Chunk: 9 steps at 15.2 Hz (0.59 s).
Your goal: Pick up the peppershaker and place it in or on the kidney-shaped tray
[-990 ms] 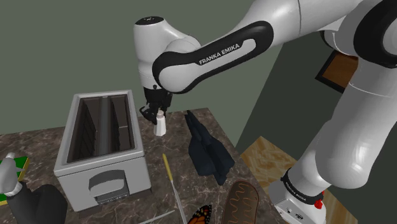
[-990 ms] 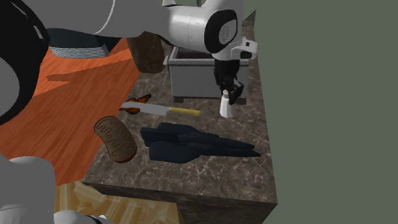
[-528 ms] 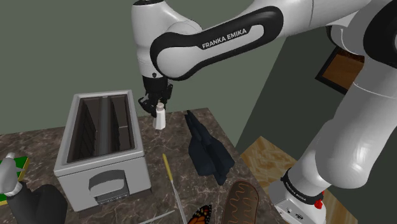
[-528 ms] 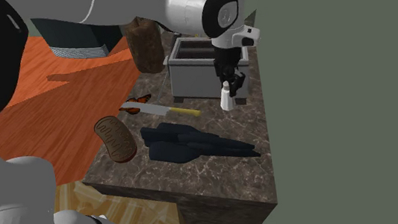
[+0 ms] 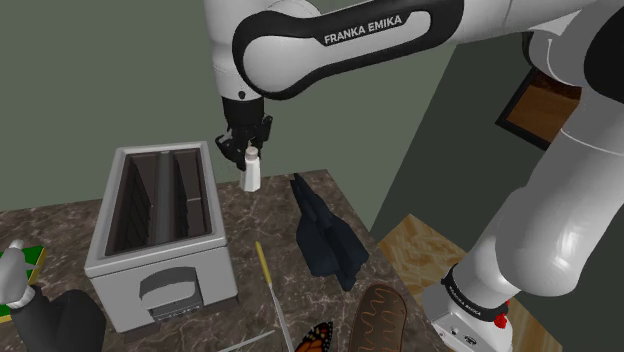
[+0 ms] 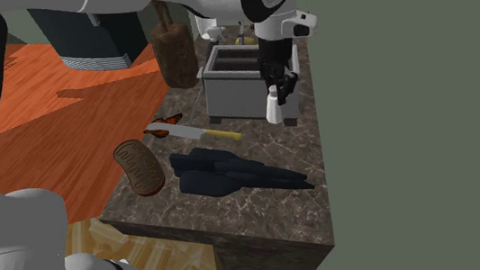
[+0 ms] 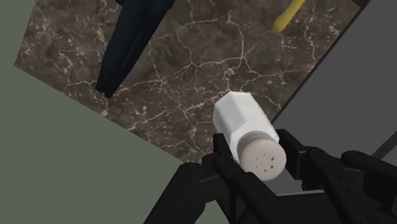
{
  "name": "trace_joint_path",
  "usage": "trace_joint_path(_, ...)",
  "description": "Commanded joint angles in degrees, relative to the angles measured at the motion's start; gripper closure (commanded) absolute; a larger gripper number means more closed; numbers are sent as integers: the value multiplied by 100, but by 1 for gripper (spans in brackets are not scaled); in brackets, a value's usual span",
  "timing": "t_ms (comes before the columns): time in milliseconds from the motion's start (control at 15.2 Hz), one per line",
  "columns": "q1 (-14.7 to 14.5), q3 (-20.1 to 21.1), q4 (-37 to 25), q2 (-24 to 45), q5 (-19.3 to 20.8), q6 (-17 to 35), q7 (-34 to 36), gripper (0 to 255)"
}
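Observation:
The pepper shaker [image 5: 252, 172] [image 6: 273, 108] [image 7: 245, 127] is a small white bottle with a dotted cap. My gripper [image 5: 245, 150] [image 6: 276, 85] [image 7: 257, 154] is shut on it just below the cap and holds it in the air above the marble counter [image 5: 270, 225], beside the grey box. The kidney-shaped tray [image 5: 378, 315] [image 6: 138, 166] is brown and ribbed. It lies at the counter's near edge in the shoulder view, well away from the gripper.
An open-topped grey box [image 5: 160, 225] [image 6: 234, 89] stands right beside the shaker. A dark blue angular object [image 5: 322, 235] [image 6: 233, 174] lies between shaker and tray. A yellow-handled knife [image 5: 268, 275] [image 6: 202, 131] and an orange butterfly [image 5: 315, 338] lie near the tray. A green wall [image 5: 120, 70] borders the counter.
The gripper has risen with the shaker clasped in it, lifting the shaker off the counter to about the height of the grey box's rim.

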<state>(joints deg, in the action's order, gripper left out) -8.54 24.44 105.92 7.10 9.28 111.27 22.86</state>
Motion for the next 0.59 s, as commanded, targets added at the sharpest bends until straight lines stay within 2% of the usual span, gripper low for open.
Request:
trace_joint_path(0, 5, 1, -117, -41, -27, -153, -35, 255)
trace_joint_path(66, 5, 1, -121, -43, -29, -160, -36, 255)
trace_joint_path(528, -142, 165, 1391, -1510, -697, 18, 36, 255)
